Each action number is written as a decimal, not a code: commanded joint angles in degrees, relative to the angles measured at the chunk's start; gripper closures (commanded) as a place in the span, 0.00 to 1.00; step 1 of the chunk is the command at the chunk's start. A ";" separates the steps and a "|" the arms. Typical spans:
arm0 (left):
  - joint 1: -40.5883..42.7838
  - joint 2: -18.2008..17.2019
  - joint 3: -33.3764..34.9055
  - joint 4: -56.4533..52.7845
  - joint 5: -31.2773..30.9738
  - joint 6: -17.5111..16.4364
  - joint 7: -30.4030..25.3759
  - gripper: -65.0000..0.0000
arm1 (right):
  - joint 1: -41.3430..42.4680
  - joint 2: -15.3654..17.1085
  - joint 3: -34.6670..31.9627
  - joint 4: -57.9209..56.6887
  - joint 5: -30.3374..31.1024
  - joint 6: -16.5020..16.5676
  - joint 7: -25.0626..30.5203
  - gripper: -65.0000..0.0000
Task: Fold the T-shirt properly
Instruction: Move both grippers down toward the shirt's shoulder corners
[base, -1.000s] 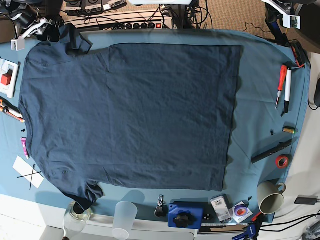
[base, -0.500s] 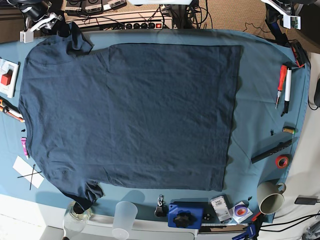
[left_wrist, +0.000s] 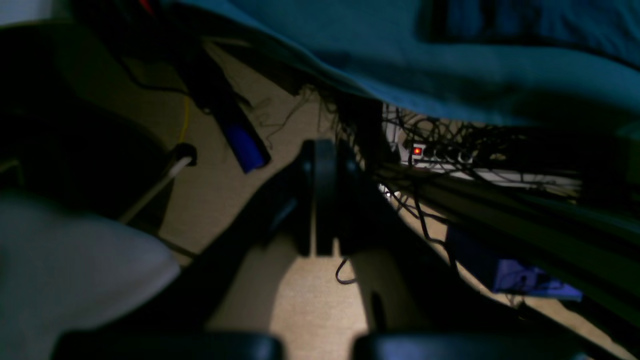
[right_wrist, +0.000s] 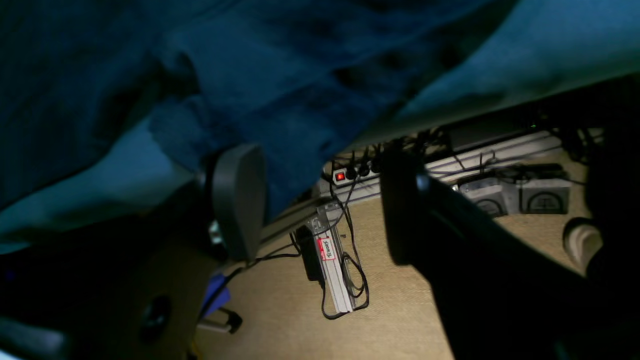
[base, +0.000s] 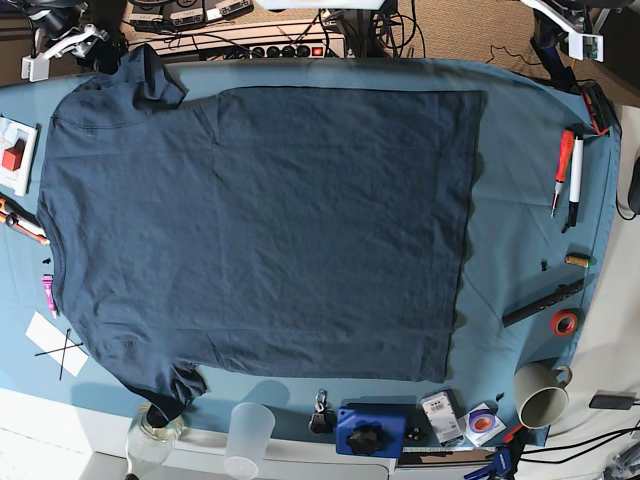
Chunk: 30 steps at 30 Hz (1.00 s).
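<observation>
T-shirt flat on teal table cloth, apparently unfolded.

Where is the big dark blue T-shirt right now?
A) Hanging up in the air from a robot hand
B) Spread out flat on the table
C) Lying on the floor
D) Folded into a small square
B: in the base view the T-shirt lies spread open on the teal table cloth, both sleeves out and no fold made yet.

Both arms were parked up at the far edge. The right gripper sat at the base view's top-left corner, jaws spread wide with nothing between them. The left gripper was off at the top-right, jaws pressed together, nothing held.
</observation>
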 joint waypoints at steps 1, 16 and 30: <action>0.42 -0.20 -0.37 0.87 -0.46 -0.20 -1.01 1.00 | -0.31 0.81 -0.07 -0.44 0.74 -0.22 1.01 0.45; -0.07 -0.20 -0.37 0.87 -0.46 -0.22 -0.87 1.00 | 3.08 0.94 -2.10 -9.29 14.51 1.78 -7.72 0.45; -0.09 -0.20 -0.37 0.87 -0.90 -0.20 -1.70 1.00 | 4.98 1.25 -2.10 -9.27 20.22 1.78 -10.58 0.63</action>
